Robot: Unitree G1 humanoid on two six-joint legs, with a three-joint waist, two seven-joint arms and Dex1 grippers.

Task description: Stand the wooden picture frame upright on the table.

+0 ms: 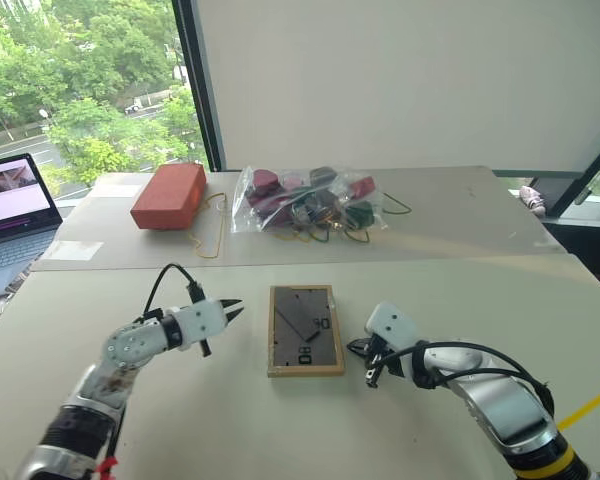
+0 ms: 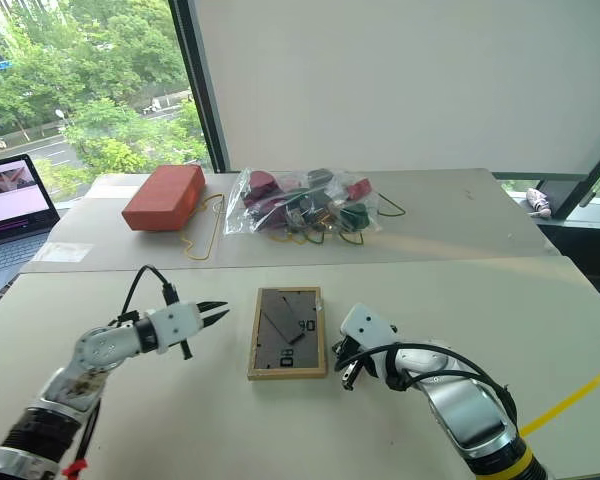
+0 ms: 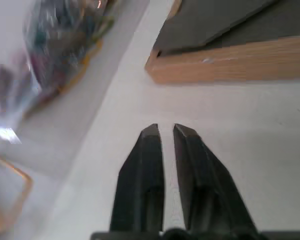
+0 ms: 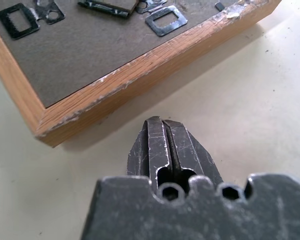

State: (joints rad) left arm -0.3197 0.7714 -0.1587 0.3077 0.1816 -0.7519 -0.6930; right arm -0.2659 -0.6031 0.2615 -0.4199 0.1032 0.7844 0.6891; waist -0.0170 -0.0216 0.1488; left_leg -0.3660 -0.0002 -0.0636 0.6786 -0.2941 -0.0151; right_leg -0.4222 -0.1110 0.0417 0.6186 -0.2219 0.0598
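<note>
Right wrist view puts the small rectangular light-wood picture frame (image 4: 115,75) just ahead of my fingertips: lying face down on the wide pale beige tabletop (image 1: 180,420), dark grey back panel up, metal hanger clips visible, wood edge scuffed. From the head view it sits between my two arms, fold-out stand flat against the back.

My right gripper (image 1: 365,365) is closed tight, nothing in it, tips near the frame's right edge but apart from it. My left gripper (image 1: 230,310) has its fingers slightly parted, empty, off the frame's left side with a clear gap.

Handling guess: light, rigid, likely glass on the front, so no hard squeeze or drop. Flat on a matte top, it may slide if pushed. Best hold looks like pinching a long wooden side rail, or getting a fingertip under the stand flap.

Beyond, on the farther tabletop: a clear plastic bag of mixed small items (image 1: 305,200) and a red-orange brick-like block (image 1: 168,195). An open laptop (image 1: 15,200) sits far left.
</note>
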